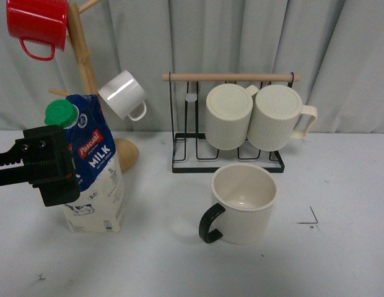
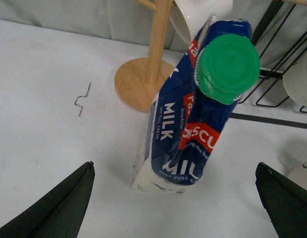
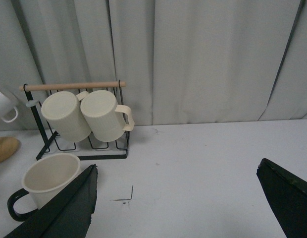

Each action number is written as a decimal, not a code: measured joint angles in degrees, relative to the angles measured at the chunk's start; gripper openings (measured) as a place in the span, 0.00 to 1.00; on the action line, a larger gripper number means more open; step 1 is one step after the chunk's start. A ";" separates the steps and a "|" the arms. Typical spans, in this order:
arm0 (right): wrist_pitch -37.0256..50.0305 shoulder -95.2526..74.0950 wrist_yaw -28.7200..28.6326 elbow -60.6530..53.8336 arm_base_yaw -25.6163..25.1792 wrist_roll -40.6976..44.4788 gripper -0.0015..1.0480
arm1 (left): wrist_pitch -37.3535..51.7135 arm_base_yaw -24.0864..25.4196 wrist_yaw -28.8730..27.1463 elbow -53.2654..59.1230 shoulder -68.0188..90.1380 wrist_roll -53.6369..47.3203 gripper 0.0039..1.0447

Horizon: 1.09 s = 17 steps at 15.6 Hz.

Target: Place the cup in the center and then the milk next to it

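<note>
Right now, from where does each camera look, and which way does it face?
Front: on the robot's body, facing the curtain; sees the milk, the cup, the wire rack; left gripper shows at left.
Left wrist: on the left arm, looking down on the milk's green cap; its open fingers show, apart from the carton.
Right wrist: on the right arm, facing the curtain over cup and rack; the open right gripper shows.
Shared: front and right wrist show cup and rack; front and left wrist show the milk.

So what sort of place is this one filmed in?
Likely a staged lab tabletop, not a real kitchen: plain white table, grey curtain backdrop, and props set out: a wooden mug tree, a wire mug rack, a milk carton.
</note>
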<state>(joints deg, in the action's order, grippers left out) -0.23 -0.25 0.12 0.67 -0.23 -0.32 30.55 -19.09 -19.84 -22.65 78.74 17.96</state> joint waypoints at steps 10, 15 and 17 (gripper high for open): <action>0.00 0.00 0.00 0.00 0.00 0.00 0.94 | 13.35 2.93 3.87 -5.86 16.13 -4.92 0.94; 0.02 0.00 0.00 0.00 0.00 0.00 0.94 | 17.55 0.68 3.10 -8.11 21.88 -6.67 0.76; 0.00 0.00 0.00 0.00 0.00 0.00 0.94 | 19.12 0.83 3.72 -8.15 22.51 -7.41 0.56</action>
<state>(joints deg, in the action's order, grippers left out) -0.23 -0.25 0.12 0.67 -0.23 -0.32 49.67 -18.26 -16.12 -30.81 101.25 10.55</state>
